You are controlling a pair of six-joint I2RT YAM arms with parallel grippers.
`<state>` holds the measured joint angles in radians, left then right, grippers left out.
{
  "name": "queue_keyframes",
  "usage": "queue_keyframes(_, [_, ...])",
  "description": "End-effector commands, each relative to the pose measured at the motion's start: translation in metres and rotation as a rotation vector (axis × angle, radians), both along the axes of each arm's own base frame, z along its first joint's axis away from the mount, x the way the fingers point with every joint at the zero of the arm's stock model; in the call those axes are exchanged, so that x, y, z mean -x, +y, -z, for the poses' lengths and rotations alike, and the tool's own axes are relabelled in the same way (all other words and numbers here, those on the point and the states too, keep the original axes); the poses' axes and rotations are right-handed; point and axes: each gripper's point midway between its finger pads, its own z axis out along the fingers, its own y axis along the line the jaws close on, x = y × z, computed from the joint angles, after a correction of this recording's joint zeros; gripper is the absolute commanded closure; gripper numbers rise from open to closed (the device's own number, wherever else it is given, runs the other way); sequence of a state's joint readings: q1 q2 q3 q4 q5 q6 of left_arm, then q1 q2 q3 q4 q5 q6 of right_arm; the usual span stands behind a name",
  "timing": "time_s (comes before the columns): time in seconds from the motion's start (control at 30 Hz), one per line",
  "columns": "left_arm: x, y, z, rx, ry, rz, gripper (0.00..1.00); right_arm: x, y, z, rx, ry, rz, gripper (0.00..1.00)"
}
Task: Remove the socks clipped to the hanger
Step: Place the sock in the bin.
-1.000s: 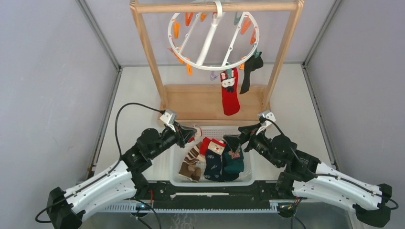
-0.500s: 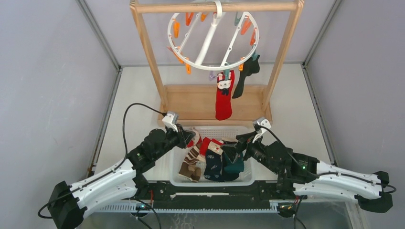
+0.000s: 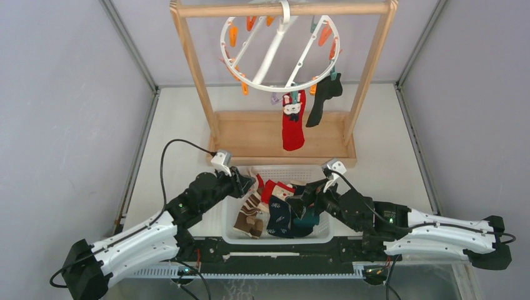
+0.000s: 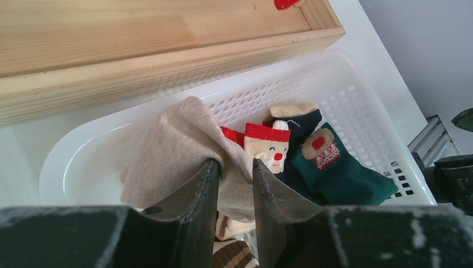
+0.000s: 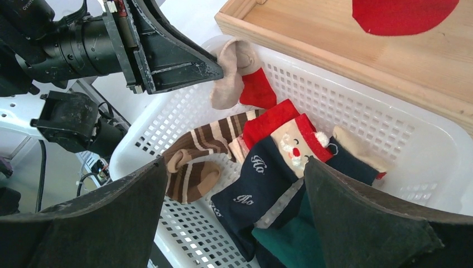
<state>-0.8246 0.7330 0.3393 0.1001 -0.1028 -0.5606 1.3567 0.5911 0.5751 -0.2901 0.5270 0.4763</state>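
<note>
The white ring hanger (image 3: 279, 53) hangs from the wooden rack's top bar. A red Christmas sock (image 3: 292, 122) and a black sock (image 3: 324, 97) are still clipped to its near rim. My left gripper (image 3: 249, 181) is starting to open on a beige sock with a red cuff (image 4: 173, 142) over the back left corner of the white basket (image 3: 278, 239); this sock also shows in the right wrist view (image 5: 237, 72). My right gripper (image 3: 300, 201) is wide open and empty, just above the navy (image 5: 262, 184), dark green (image 5: 284, 240) and striped (image 5: 195, 162) socks lying in the basket.
The wooden rack's base tray (image 3: 281, 134) sits directly behind the basket, its uprights on both sides. Orange, teal and purple clips (image 3: 232, 34) dangle from the ring. Grey walls close in left and right. The two grippers are near each other over the basket.
My right arm has drawn back and lowered, its open gripper now over the socks in the basket. My left gripper has sunk slightly with the beige sock. The hanging socks shifted a little.
</note>
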Motion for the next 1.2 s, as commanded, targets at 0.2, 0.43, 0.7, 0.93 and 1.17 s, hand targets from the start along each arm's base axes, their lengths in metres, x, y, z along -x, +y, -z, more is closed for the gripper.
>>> queue_keyframes(0.2, [0.004, -0.014, 0.006, -0.016, 0.027, 0.033, 0.53, 0.005, -0.006, 0.006, -0.019, 0.008, 0.017, 0.01])
queue_keyframes(0.43, [0.01, -0.023, 0.005, -0.093, 0.031, 0.041, 0.36, 0.008, -0.01, 0.009, -0.011, 0.015, 0.02, 0.01])
queue_keyframes(0.7, [0.015, -0.021, 0.008, -0.272, 0.054, -0.018, 0.0, 0.015, -0.015, 0.012, -0.013, 0.026, 0.026, 0.0])
queue_keyframes(0.93, [0.018, -0.02, -0.011, -0.349, 0.016, -0.058, 0.0, 0.017, -0.018, 0.017, -0.006, 0.028, 0.042, 0.0])
queue_keyframes(1.17, [0.022, -0.027, -0.039, -0.271, -0.037, -0.021, 0.0, 0.013, -0.021, 0.019, 0.004, 0.022, 0.067, 0.01])
